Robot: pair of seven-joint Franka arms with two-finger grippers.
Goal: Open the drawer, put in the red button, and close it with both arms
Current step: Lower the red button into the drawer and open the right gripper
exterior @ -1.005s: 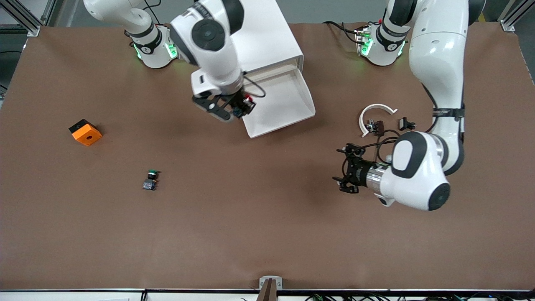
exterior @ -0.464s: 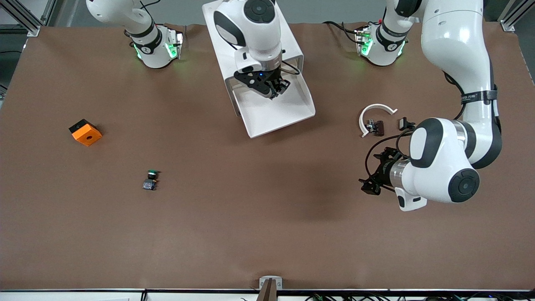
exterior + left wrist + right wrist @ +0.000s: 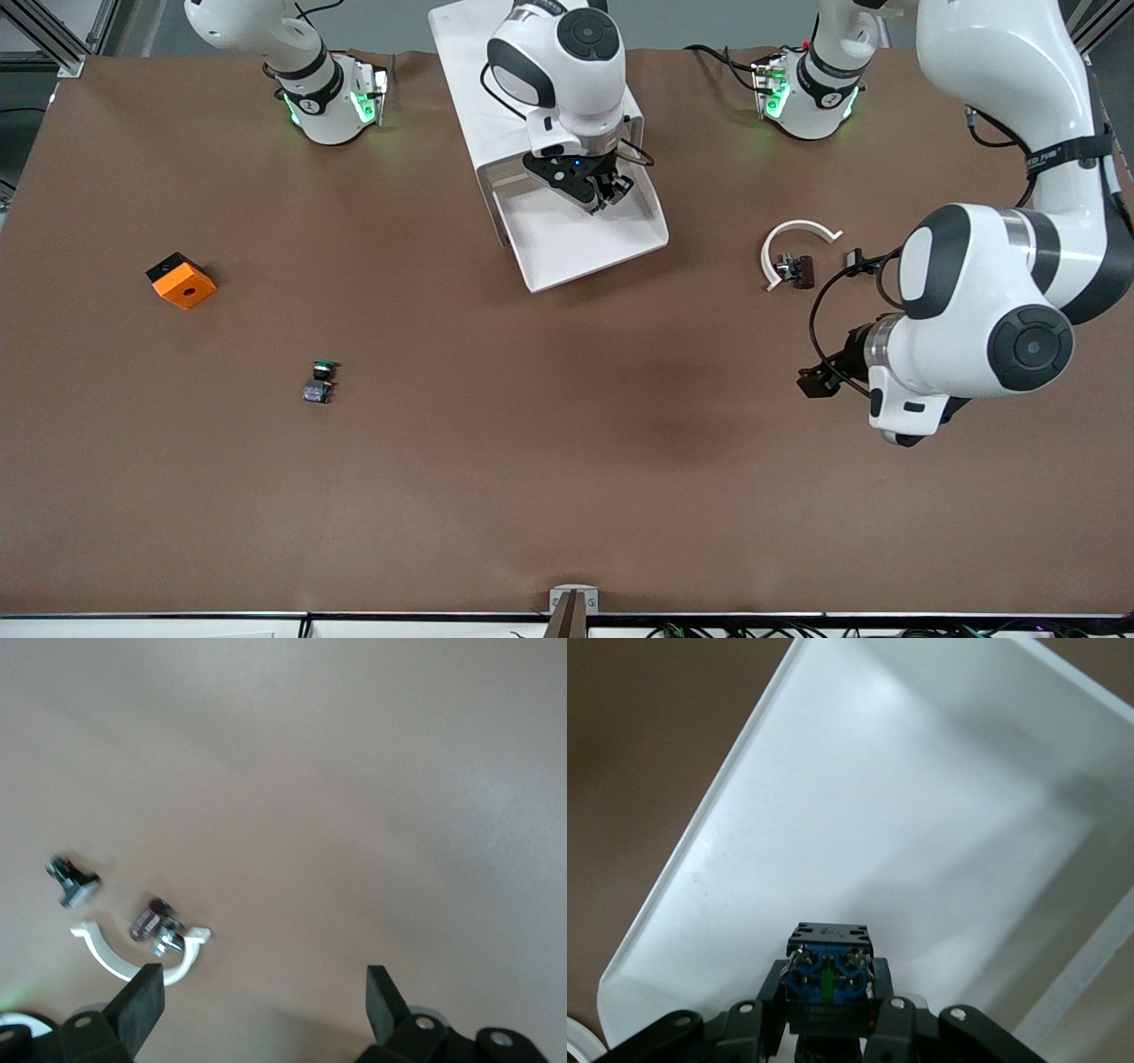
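Note:
The white drawer [image 3: 567, 244] stands pulled open from its cabinet [image 3: 469, 80]. My right gripper [image 3: 605, 188] hangs over the drawer's tray, shut on the red button. In the right wrist view the button's [image 3: 828, 979] blue-grey base block and black body sit clamped between the fingers [image 3: 766, 997], above the drawer's white floor [image 3: 859, 815]; its cap is hidden. My left gripper [image 3: 817, 381] is open and holds nothing, over bare table toward the left arm's end. Its fingertips [image 3: 142, 1001] stand wide apart in the left wrist view.
A green-capped button [image 3: 320, 381] and an orange block [image 3: 181, 280] lie toward the right arm's end. A white curved piece [image 3: 794, 239] with small dark parts [image 3: 796, 268] lies beside the left arm; the left wrist view also shows that curved piece [image 3: 124, 961].
My right gripper has carried the button from beside the drawer's front corner to over its tray. The left arm has drawn back toward its own end of the table.

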